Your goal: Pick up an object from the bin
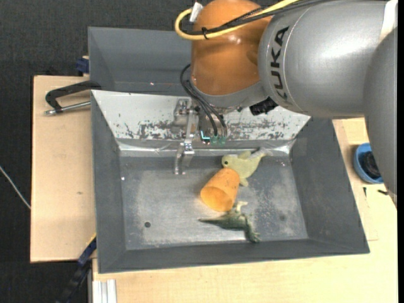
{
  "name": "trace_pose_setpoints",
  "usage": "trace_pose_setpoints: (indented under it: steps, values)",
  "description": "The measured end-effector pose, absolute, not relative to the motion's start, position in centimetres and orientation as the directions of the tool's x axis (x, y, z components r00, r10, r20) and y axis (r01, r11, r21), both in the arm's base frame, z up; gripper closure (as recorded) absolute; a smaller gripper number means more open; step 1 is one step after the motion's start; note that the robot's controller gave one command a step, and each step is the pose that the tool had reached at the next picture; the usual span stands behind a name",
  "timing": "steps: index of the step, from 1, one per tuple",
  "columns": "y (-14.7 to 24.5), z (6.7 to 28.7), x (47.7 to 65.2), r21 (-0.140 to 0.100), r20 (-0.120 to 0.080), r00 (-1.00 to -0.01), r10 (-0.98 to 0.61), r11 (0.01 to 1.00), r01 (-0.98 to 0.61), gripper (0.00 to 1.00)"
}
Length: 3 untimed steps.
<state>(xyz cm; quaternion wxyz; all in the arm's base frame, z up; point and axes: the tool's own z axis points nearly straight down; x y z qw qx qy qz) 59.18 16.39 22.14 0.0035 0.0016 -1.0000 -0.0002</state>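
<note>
My gripper hangs below the wrist over the back of the bin floor, close to the back wall. No loose thing lies directly beneath it. An orange cup lies on its side to the gripper's lower right, near the middle of the floor. A pale yellow rubbery toy lies just behind the cup, touching its upper edge, to the right of the gripper. A small green dinosaur figure lies in front of the cup, near the bin's front wall.
The arm and its orange wrist cover with cables hang over the bin's back right part. The bin's sloped walls rise on all sides. Bare floor stretches to the left and front left of the gripper.
</note>
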Motion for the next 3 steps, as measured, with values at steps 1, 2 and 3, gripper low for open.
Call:
trace_pose_setpoints:
  steps: [1,2,3]
  values:
    - [8.6,9.1,57.8,-0.001,0.007,-0.988,-0.155,0.988,-0.155,0.00]
    - [2.1,7.6,53.7,-0.001,-0.005,-0.911,-0.413,0.911,-0.413,0.00]
    - [2.3,7.8,53.8,0.001,-0.010,-0.910,-0.414,0.910,-0.414,1.00]
